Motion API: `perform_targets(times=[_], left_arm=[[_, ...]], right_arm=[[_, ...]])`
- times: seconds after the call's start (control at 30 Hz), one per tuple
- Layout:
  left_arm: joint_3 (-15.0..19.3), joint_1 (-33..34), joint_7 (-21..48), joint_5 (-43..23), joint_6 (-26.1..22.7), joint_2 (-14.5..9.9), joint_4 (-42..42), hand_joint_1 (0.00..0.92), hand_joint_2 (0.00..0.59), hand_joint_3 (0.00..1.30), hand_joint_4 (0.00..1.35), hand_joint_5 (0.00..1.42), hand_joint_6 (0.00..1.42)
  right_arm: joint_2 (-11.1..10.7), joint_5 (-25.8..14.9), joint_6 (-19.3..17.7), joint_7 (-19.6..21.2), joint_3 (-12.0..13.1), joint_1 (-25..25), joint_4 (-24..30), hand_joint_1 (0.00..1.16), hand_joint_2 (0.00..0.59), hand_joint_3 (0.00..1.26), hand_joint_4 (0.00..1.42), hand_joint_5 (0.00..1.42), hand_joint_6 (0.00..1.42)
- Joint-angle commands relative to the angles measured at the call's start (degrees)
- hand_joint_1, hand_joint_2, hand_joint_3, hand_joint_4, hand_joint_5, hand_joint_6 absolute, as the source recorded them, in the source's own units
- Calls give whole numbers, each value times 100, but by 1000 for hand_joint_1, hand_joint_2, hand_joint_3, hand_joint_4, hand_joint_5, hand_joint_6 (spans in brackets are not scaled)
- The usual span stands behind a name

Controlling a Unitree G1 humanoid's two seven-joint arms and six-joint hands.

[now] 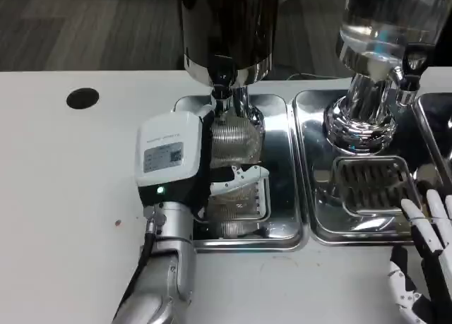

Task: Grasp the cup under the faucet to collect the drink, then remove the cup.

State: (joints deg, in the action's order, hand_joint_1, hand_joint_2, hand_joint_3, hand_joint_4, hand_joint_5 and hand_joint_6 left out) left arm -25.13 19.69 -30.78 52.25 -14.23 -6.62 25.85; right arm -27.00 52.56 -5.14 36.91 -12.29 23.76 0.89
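Observation:
A clear ribbed plastic cup (233, 142) stands upright under the faucet (222, 84) of the dark drink dispenser (227, 27), on the left steel drip tray (286, 232). My left hand (176, 158) wraps around the cup from its left side, white back up, with fingers (247, 176) curling across the cup's front. I cannot tell whether liquid is in the cup. Low at the right edge, my right hand (424, 253) rests with fingers apart, holding nothing, next to the right tray.
A second dispenser (381, 27) with a clear tank and chrome base (360, 119) stands on the right steel tray (318, 218), which has a slotted grate (373, 186). A black round hole (82, 98) marks the white table at far left.

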Motion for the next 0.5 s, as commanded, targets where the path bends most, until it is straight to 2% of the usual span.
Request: perform_targets(times=[0.03,0.13,0.27,0.5], left_arm=[[6,-36,-119,-5,-42,-76,-1,275,89,782,809,1065,1404],[12,-53,-108,14,-77,-137,-60,260,91,768,784,1029,1397],[-5,-71,-64,15,-111,-194,-120,195,92,732,708,942,1250],[-17,-109,-14,-9,-148,-253,-234,135,80,643,596,850,1153]], right_arm=[[28,-15,-68,-24,-3,-56,-90,163,558,155,0,0,0],[68,-12,-67,-39,-42,-121,-144,160,559,155,0,0,0],[108,-8,-65,-29,-65,-146,-173,157,560,155,0,0,0],[106,-42,-115,48,-6,-37,-207,152,560,163,0,0,0]])
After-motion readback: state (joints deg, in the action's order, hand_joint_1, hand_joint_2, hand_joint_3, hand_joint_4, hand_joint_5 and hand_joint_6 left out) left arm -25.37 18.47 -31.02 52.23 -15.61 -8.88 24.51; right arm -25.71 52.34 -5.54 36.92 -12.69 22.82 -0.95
